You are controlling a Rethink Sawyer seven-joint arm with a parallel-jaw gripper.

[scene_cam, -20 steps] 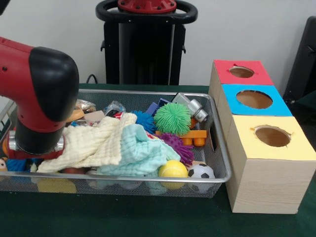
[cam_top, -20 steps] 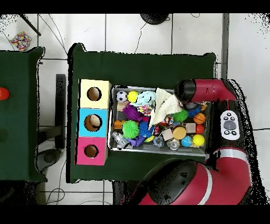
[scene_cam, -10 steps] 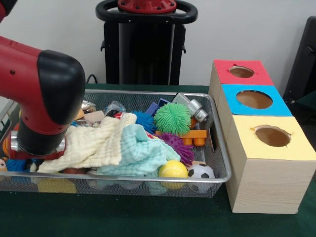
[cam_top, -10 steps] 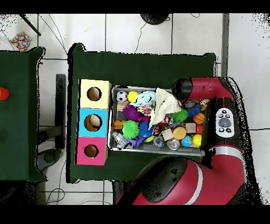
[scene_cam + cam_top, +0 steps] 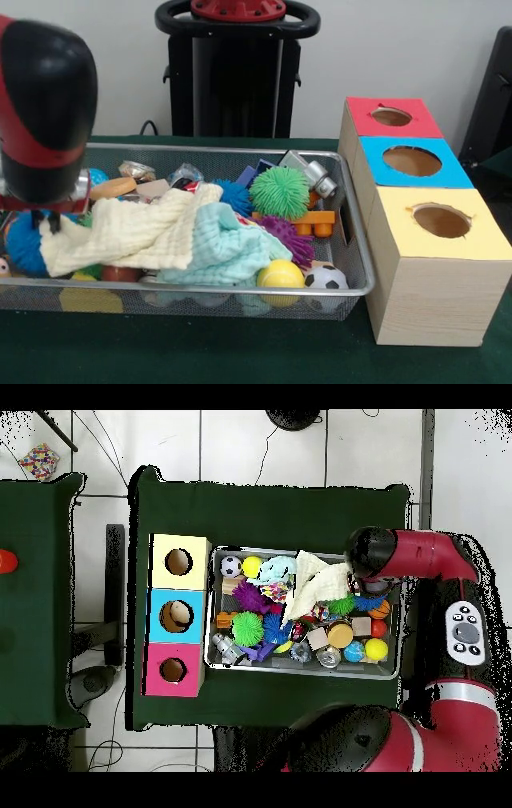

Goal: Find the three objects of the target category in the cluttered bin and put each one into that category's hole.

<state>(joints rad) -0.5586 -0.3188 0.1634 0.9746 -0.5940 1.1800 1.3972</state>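
A wire-mesh bin (image 5: 352, 240) on the green counter (image 5: 240, 352) holds a jumble of toys: a green spiky ball (image 5: 279, 192), a purple spiky ball (image 5: 290, 237), a yellow ball (image 5: 281, 275), a soccer ball (image 5: 326, 278), an orange block (image 5: 316, 220), and a grey toy camera (image 5: 310, 173) near the far wall. A pale yellow cloth (image 5: 136, 232) lies partly over a light blue cloth (image 5: 228, 250) across the middle of the bin. Just beside the bin stands a row of three wooden boxes, each with one round hole in its top: a red-topped box (image 5: 392, 117), a blue-topped box (image 5: 413, 161) and a yellow-topped box (image 5: 440, 222). My arm (image 5: 44, 104) is over the end of the bin farthest from the boxes, its black and red wrist upright. My hand (image 5: 50, 218) sits at the edge of the yellow cloth, whose corner hangs lifted from it, beside a blue spiky ball (image 5: 26, 244); the fingers show below the wrist, closed on the cloth's corner.
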